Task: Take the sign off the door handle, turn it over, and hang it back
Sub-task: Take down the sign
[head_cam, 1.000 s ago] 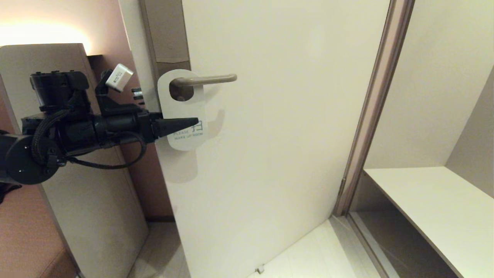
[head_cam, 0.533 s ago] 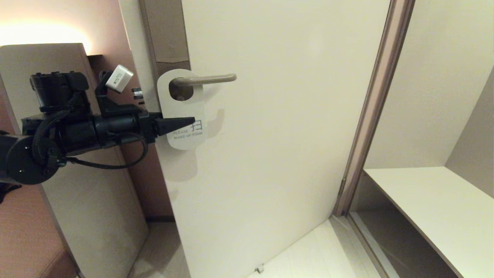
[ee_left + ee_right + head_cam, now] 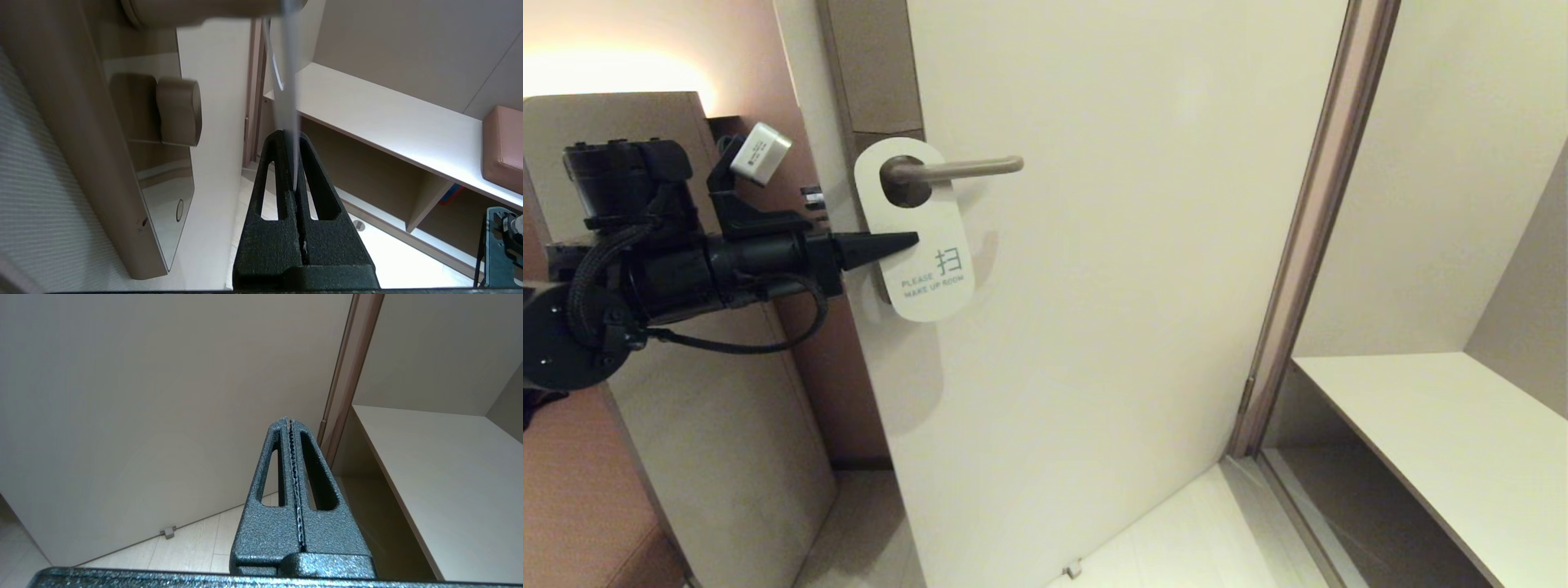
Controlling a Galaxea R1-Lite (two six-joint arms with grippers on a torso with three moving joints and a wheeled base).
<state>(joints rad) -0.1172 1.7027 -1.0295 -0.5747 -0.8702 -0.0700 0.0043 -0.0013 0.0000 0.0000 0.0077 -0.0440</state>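
Presently the sign [image 3: 915, 233] hangs by its round hole on the door handle [image 3: 968, 167], white face outward with MAKE UP ROOM legible, its lower end swung slightly away from the door [image 3: 1135, 245]. The left pincer [image 3: 913, 240] reaches in level from the door's edge side and is clamped on the sign's near edge, about midway down the card; the left wrist view confirms this, showing the thin card edge-on, pinched between the closed fingers [image 3: 282, 163]. The right pincer [image 3: 289, 421] is parked off to the side, fingers pressed together on nothing, facing the lower door.

Handling assessment — the sign appears to be a thin, light card, fairly stiff in its plane but likely to flex or crease under a twisting load. Its smooth faces may slip in a narrow bite. The edge hold below the hole looks sound: it leaves the hole free to slide along the lever toward its free end. Risk noted — the hole's rim could catch on the lever's tip if the card is drawn off at an angle.
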